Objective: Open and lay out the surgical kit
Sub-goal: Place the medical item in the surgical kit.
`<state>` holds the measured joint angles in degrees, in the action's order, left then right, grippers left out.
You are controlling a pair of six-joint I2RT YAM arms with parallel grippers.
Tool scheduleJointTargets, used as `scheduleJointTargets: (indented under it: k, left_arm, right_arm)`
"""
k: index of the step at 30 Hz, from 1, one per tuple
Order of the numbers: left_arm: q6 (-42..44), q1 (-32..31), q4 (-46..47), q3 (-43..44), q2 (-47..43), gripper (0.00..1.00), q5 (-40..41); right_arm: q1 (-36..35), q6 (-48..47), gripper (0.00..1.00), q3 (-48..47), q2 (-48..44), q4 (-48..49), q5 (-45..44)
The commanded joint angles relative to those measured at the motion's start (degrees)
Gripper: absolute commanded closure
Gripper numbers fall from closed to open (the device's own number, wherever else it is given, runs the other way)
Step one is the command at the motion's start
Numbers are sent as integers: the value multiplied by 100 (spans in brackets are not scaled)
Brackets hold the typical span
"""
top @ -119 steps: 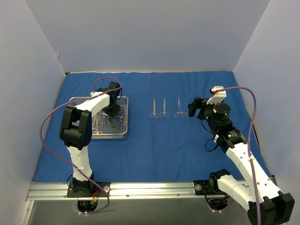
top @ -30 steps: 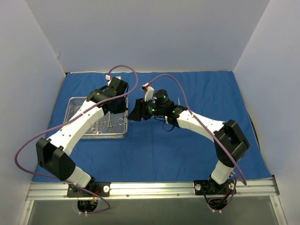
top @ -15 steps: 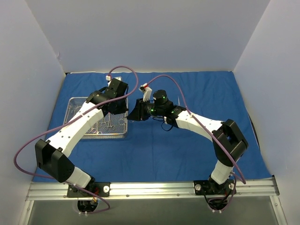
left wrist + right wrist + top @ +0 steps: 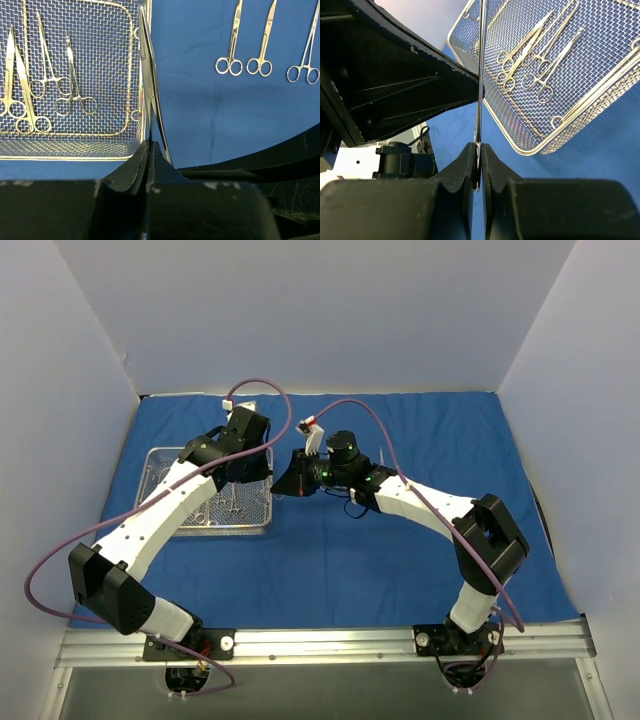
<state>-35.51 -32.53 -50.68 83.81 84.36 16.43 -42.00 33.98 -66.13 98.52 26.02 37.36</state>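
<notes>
One slim steel instrument point(image 4: 146, 75) hangs in the air beside the wire-mesh tray's right rim point(image 4: 136, 60), and both grippers are shut on it. My left gripper point(image 4: 149, 143) pinches it partway along and my right gripper point(image 4: 478, 146) pinches the handle end of the instrument point(image 4: 481, 75). In the top view the two grippers meet just right of the tray point(image 4: 160, 455), the left gripper point(image 4: 262, 472) facing the right gripper point(image 4: 287, 483). Several ring-handled instruments point(image 4: 45, 85) lie in the tray. Three more point(image 4: 260, 65) lie side by side on the blue cloth point(image 4: 330, 560).
White walls close in the cloth at the back and both sides. The right arm point(image 4: 430, 502) stretches across the middle of the cloth and covers the laid-out instruments in the top view. Purple cables loop above both wrists.
The right gripper's jaws have closed onto the instrument that the left gripper holds. Earlier, the left gripper was down in the tray and the right arm stood at the right.
</notes>
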Motion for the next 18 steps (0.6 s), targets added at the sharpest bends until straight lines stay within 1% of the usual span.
scheduleJointTargets:
  k: [1, 2, 5, 6, 8, 9, 12, 13, 15, 16, 18]
  left_arm:
    - [26, -25, 392, -5, -227, 98, -60]
    - [26, -25, 392, 4, -235, 97, -69]
    - [52, -25, 436, -5, -288, 89, -122]
    - [61, -25, 479, -5, -332, 83, -139]
    - [79, -16, 523, -31, -385, 76, -140]
    - [105, -7, 541, -40, -437, 70, -140]
    - [167, 10, 576, -31, -560, 60, -140]
    - [193, 54, 594, -40, -595, 54, -148]
    - [272, 98, 637, -75, -709, 47, -148]
    - [307, 124, 655, -101, -762, 40, -157]
    - [421, 256, 726, -233, -903, 30, -175]
  right_arm:
    - [-10, 30, 100, -85, -70, 289, 263]
    - [33, 56, 100, -58, -87, 307, 263]
    - [139, 179, 100, 99, -166, 421, 289]
    - [235, 206, 100, 152, -193, 456, 315]
    - [367, 267, 100, 310, -298, 509, 359]
    - [507, 285, 100, 363, -342, 509, 385]
    - [771, 250, 100, 565, -544, 396, 464]
    - [981, 154, 100, 609, -666, 186, 482]
    - [1210, -126, 100, 689, -799, -113, 491]
    - [1481, -259, 100, 689, -895, -515, 491]
    - [1773, -540, 100, 680, -1001, -939, 526]
